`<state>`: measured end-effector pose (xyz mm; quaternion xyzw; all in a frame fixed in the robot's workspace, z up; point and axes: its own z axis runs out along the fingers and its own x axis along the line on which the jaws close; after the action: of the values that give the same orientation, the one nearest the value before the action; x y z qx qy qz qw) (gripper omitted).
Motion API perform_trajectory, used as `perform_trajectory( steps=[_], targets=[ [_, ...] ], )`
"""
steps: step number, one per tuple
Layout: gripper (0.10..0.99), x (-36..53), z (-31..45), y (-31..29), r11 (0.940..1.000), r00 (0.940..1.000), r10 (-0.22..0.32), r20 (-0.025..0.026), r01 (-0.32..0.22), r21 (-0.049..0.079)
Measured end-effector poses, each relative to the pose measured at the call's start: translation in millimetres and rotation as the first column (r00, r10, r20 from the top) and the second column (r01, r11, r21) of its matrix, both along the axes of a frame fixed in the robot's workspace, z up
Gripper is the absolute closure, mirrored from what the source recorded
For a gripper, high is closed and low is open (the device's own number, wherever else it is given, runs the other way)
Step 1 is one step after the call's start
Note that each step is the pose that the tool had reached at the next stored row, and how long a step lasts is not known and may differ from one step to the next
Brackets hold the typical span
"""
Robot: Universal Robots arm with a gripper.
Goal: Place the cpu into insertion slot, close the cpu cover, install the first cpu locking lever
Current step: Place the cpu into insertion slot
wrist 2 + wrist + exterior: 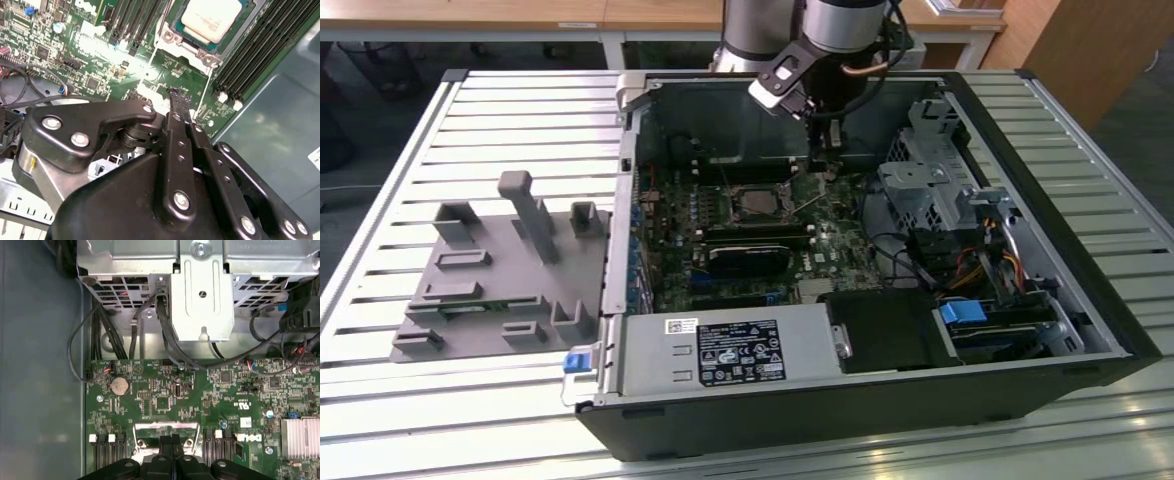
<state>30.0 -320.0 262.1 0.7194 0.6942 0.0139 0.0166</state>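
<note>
1. Cpu (212, 17), a small flat square chip with a dull silver-tan metal top, lies flat in the insertion slot (173, 37), a square socket with a silvery metal rim, as seen in the second wrist view.
2. The cpu sits just beyond the fingertips of the black gripper (178, 97), near them but not touching, with a strip of green circuit board (100, 60) between.
3. The gripper's two fingers are pressed together along their length, and nothing shows between them.
4. Whether the thin silvery cpu cover lies down over the chip cannot be told.
5. Long black memory slots (260, 45) run along both sides of the socket, ahead of the gripper.
6. In the first wrist view the gripper (172, 444) points at the socket's silvery end. Farther beyond it are a round silver coin battery (119, 385), black cables (167, 335) and a silvery metal drive cage (200, 285).
7. In the exterior view the gripper (825, 172) reaches down inside the open black computer case (1027, 170), its tips close over the board and just beside the socket.
8. The case lies on a slatted pale metal counter (480, 120). A grey plastic fixture (494, 270) stands on the counter outside the case, well apart from the gripper.
</note>
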Motion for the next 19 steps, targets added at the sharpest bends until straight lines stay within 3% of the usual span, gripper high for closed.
perform_trajectory(
  steps=[19],
  targets=[
    [0.98,18.5,-5.0,0.7,0.9998,0.9998,0.02,0.0,-0.02,0.0]
  ],
)
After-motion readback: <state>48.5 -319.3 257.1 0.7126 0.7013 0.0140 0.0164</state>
